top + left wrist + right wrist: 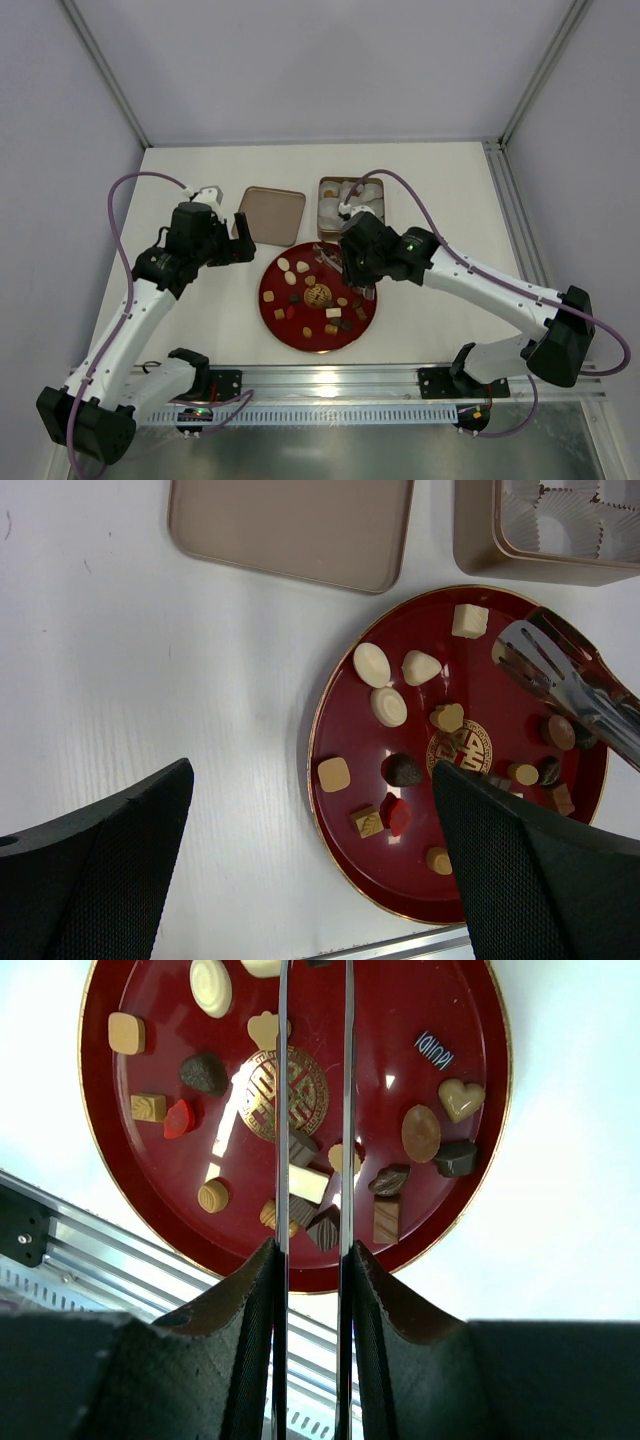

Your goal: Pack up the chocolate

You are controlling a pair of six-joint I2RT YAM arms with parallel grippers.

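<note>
Chocolate [205, 1073] around gold emblem [255, 1095], red plate [400, 1010]

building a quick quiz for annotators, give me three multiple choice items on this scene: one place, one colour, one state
1. In the top view, the lid lies: A left of the tin; B on the tin; C inside the tin.
2. The plate is: A blue; B white; C red.
3. The right gripper is: A open and empty; B shut on metal tongs; C shut on the lid.
Answers: 1 A, the lid lies flat on the table beside the tin; 2 C, red shows between the chocolates; 3 B, its fingers clamp the tongs' blades.
</note>
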